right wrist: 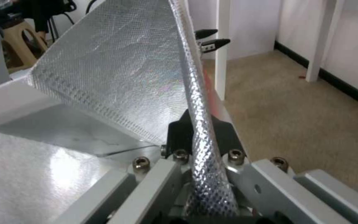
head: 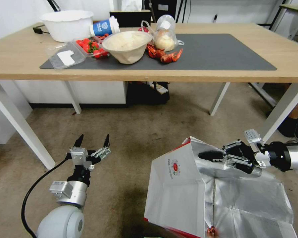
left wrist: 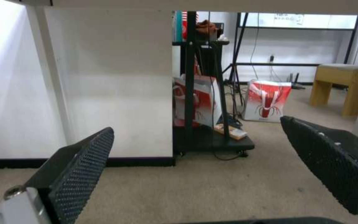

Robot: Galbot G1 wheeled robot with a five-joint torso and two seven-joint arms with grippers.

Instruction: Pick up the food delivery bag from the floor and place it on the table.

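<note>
Stained floor (head: 132, 132) below counter (head: 222, 74): right tool (head: 210, 155) clamps food delivery bag (head: 175, 195) rim, left tool (head: 92, 140) wide, idle; lift due next.

This looks like a lab or test room dressed up as an eating area, not a home. A plain light-wood table (head: 222, 76) on white legs carries staged food: a white tub (head: 67, 24), strawberries in a clear box (head: 89, 46), a paper bowl (head: 127, 46), crayfish (head: 164, 54) on a dark grey mat (head: 215, 53). Under the table lies worn, stained carpet (head: 129, 132). Behind the table stand bare white partition walls (left wrist: 112, 77), a black wheeled equipment stand (left wrist: 208, 137) with loose cables, red-and-white paper bags (left wrist: 267, 99) on the floor near it, and a wooden stool (left wrist: 340, 84).
</note>
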